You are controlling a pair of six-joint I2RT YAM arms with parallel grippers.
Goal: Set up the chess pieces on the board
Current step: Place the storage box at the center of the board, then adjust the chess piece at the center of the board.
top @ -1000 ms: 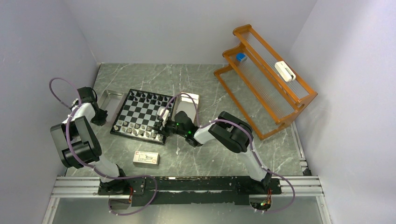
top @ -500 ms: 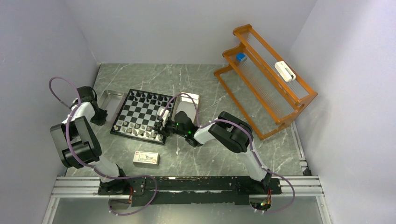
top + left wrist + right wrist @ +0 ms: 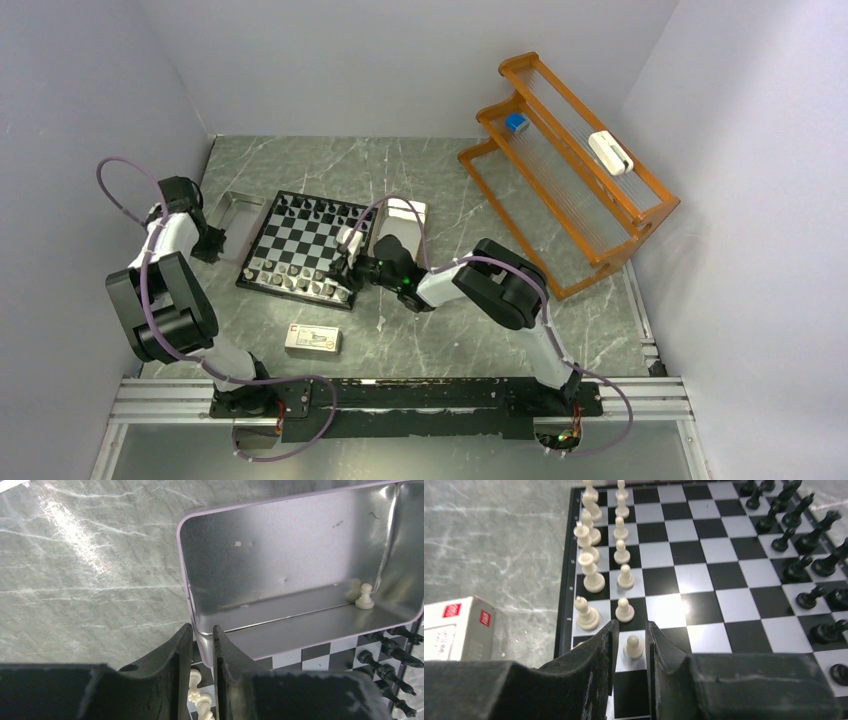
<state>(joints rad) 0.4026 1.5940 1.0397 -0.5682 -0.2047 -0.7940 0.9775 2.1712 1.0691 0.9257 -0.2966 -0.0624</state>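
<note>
Silvery tin lies open on the worktop just beside the board's left edge, handy as a parts bin. Inside it: one loose pawn standing in the far corner, nothing else seen. L. end effector hangs at the tin's near rim, closed down to a thin slit w/ nothing in it. It's prob. lined up to go in for that piece, and it'd have to spread first.

R. end effector sits low over the board's near-right corner, fingers either side of a white pawn that stands at the end of the pawn row. The piece stays upright on its square by its own base. It's not pinched but standing free.

White back rank runs along the rim next to that row, and the black pieces line the opposite side, so setup looks nearly done.

Other containers: a white-and-red carton lies shut near the board's front edge, contents hidden. An orange rack, well apart at the back right, carries a small blue item and a white one.
</note>
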